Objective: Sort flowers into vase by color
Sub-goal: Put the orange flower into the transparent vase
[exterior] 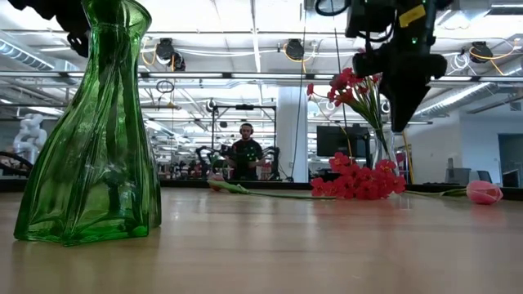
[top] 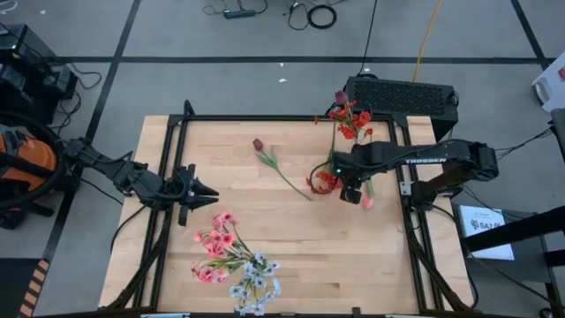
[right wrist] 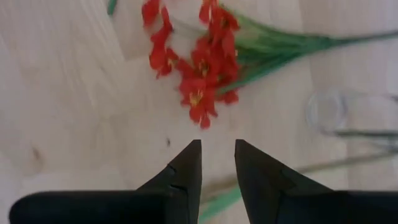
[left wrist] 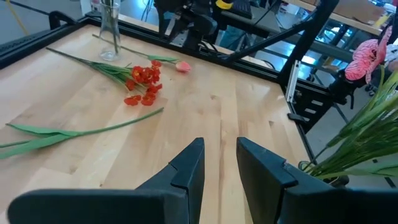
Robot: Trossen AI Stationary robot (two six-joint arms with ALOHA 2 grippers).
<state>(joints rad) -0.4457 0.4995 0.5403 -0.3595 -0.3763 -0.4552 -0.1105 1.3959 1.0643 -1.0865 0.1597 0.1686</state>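
A: What is the biggest thing here?

B: The wooden worktop (top: 291,238), framed by black rails. Behind it, at the far edge, sits a black box (top: 402,95).

A: And the arms?

B: The right arm reaches in from the right side, and white lettering on its link reads "TROSSEN" (top: 422,161). The right gripper (top: 351,190) hangs above the worktop near a red cluster (top: 325,181) that lies flat on the wood. In its wrist view the fingers (right wrist: 186,167) are slightly parted and hold nothing, pointing down just beside that red cluster (right wrist: 199,74). The left gripper (top: 205,193) waits over the left side of the worktop, its fingers (left wrist: 186,168) also slightly apart and empty.

A: Where are the flowers?

B: In three places. A green glass vase (exterior: 90,131) near the front edge holds pink sprays (top: 216,243) and whitish-grey sprigs (top: 254,281). A clear vase (left wrist: 109,31) at the back right holds more red flowers (top: 350,121) with a dark bud (top: 341,96) on top. Loose on the wood lie a maroon tulip bud (top: 258,144) with its long stem, the red cluster, and a pink bud (exterior: 484,192) just beyond the right gripper.

A: Any other writing?

B: A white sheet (top: 484,225) right of the worktop carries print too small to read. A person (exterior: 246,155) sits far back in the room.
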